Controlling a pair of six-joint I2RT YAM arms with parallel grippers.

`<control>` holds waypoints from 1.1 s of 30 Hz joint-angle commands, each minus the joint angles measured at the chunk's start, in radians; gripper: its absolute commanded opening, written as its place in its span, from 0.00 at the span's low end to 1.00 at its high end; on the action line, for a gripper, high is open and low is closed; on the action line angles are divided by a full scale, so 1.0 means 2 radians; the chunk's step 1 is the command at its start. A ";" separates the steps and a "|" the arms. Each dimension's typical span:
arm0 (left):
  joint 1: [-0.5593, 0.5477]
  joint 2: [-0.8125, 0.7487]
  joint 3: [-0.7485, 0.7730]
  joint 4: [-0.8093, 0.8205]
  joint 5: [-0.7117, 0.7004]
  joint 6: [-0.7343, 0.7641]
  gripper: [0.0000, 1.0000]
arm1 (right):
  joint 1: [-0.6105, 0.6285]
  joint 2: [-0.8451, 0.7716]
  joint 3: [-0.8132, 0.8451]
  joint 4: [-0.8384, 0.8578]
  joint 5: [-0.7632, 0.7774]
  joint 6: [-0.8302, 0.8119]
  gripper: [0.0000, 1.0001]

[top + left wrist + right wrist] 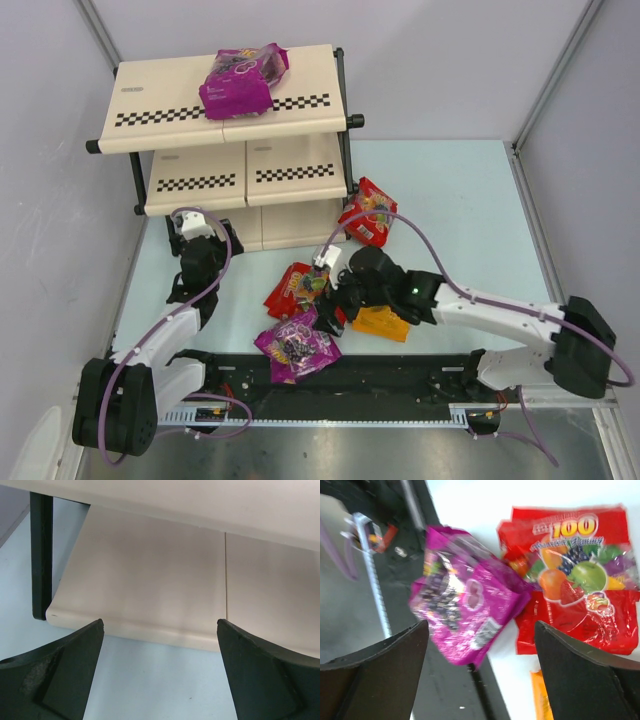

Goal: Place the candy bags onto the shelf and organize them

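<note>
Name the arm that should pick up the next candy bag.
Right. The right gripper hangs open over the magenta bag and red bag; the left gripper faces the shelf, away from them.

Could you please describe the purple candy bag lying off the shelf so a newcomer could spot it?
On the blue table, go to the near edge, where a black rail runs. The magenta-purple bag lies there, overlapping the rail; its neighbours are a red bag and an orange bag.

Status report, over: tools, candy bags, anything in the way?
Left tool open, empty, facing bottom board. Right tool open above near magenta bag. Far magenta bag on shelf top, four on table. Red bag close beside shelf.
</note>
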 commanded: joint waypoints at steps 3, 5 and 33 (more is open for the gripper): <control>0.005 -0.002 0.011 0.014 0.003 -0.010 1.00 | -0.018 0.072 0.035 0.032 -0.060 -0.027 0.86; 0.005 -0.002 0.012 0.014 0.003 -0.010 1.00 | -0.018 0.086 0.034 0.023 -0.002 -0.005 0.86; 0.005 -0.002 0.012 0.014 0.001 -0.010 1.00 | 0.008 0.181 -0.046 0.119 -0.021 0.181 0.77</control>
